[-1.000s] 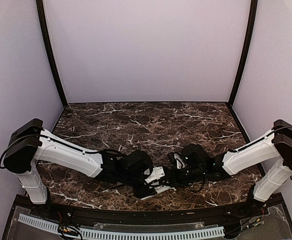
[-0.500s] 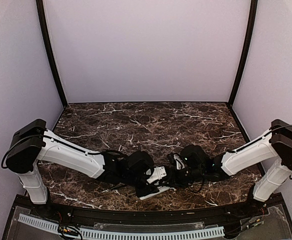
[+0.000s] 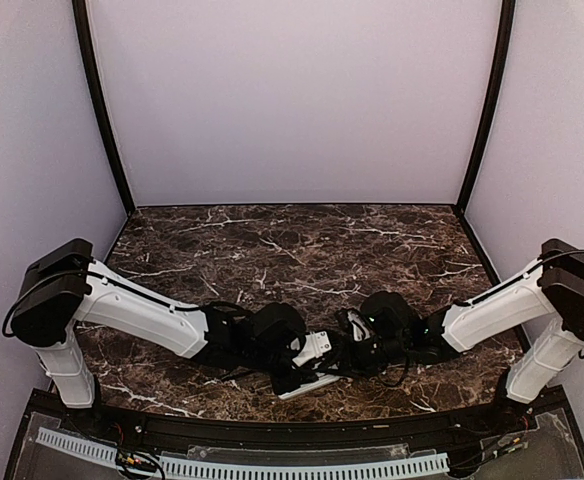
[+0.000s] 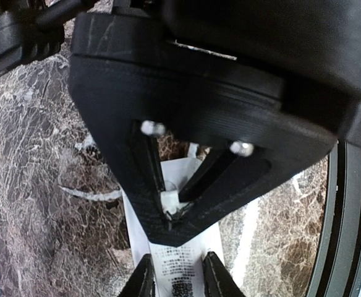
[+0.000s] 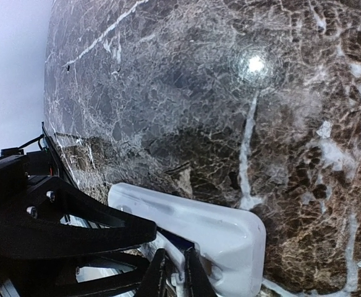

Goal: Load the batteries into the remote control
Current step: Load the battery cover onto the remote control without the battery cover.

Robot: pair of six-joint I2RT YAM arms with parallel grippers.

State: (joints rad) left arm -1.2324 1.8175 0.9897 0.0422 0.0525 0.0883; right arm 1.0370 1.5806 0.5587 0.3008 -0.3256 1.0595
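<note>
From above: both arms folded inward, meeting low over the front middle of the dark marble table. Left gripper and right gripper nose to nose, almost touching, with the remote control a white sliver lying slantwise beneath them, near the table's front edge. Too crowded here to read either set of jaws. From the left wrist: own fingers at the bottom edge, over the face of the remote control, still closing and spread narrower than the handset. Between those fingers, a white face with a printed label turned up toward the camera. Above it, filling most of the view, the black body of the right gripper, pointing down, its two slim fingers converging to a tip right at the white plastic. From the right wrist: own fingers at the bottom edge, drawn nearly together with only a narrow slit left. Cannot tell whether anything is pinched there. Just beyond the tips, the rounded white end of the remote control, low against the marble. Resting on it or held just clear: cannot tell. To the left, the black frame of the left gripper, reaching in beside the handset.
</note>
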